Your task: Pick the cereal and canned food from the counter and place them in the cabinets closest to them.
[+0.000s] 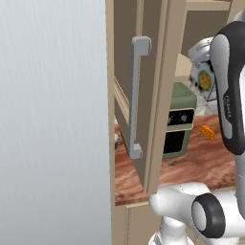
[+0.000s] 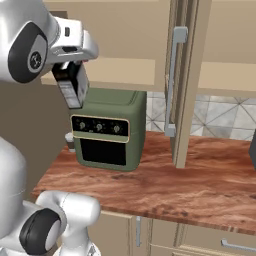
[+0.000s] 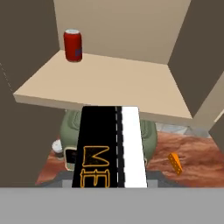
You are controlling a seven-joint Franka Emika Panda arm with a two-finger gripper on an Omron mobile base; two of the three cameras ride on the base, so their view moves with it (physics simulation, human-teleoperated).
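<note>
- Clearly, the hand view looks into the open cabinet [image 3: 113, 26]: a pale shelf [image 3: 109, 83] with a red can [image 3: 73, 45] standing upright at its back left corner.
- Below the shelf edge, this view also shows the green oven [image 3: 151, 135], the counter [image 3: 192, 153] and an orange wedge [image 3: 175, 163] lying on it.
- From the right base view, the oven [image 2: 110, 130] has a dark door and three knobs, and the cabinet door [image 2: 187, 75] with its grey bar handle [image 2: 172, 82] stands open, edge-on.
- From the left base view, another open door [image 1: 143, 95] hides much of the scene, but the wedge [image 1: 206, 132] is seen beside the oven [image 1: 181, 119].
- About the gripper [image 2: 70, 70]: its jaws are clamped on the cereal [image 2: 71, 85], held in the air above the oven, in front of and below the shelf.
- About the cereal [image 3: 109, 146]: it is a black box with a white side panel and orange letters on the black face.
- In the left base view the box [image 1: 203, 79] shows a round yellow-orange picture.
</note>
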